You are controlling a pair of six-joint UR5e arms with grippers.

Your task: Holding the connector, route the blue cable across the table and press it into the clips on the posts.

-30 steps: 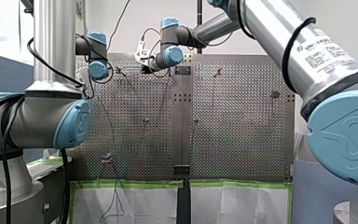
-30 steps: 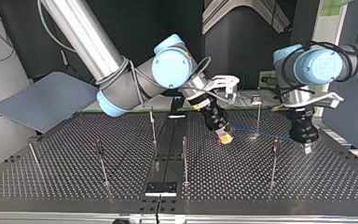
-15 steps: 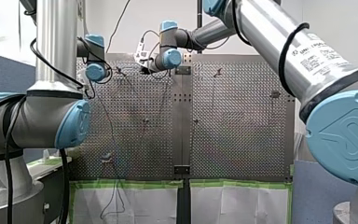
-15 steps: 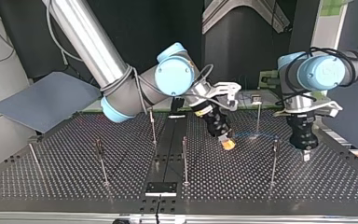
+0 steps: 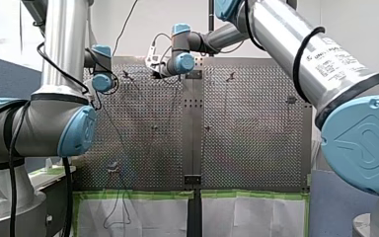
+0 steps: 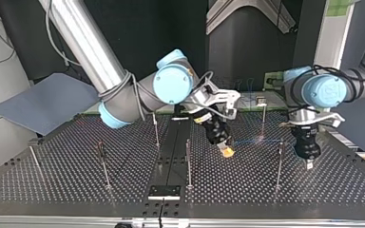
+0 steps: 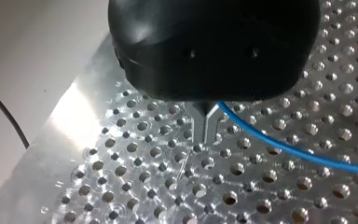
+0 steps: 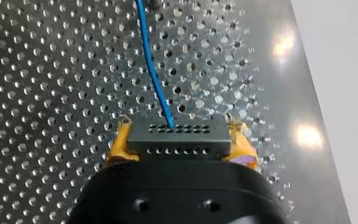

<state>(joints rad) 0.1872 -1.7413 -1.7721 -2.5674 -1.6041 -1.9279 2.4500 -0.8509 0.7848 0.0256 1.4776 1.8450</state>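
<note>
Two grippers are working over one perforated table point(image 6: 76, 185). My right gripper's point(image 6: 226, 151) yellow-padded fingers point(image 8: 116, 149) are clamping one black connector point(image 8: 177, 142) by its two ends. One blue cable point(image 8: 151, 74) is running from the connector's face across the table to my left gripper point(image 7: 206, 123), whose narrow metal fingers are pinching it. Six posts point(image 6: 188, 161) are standing upright in the top view.

Thin posts point(image 6: 188, 161) stand upright on the perforated table point(image 6: 247, 191).
</note>
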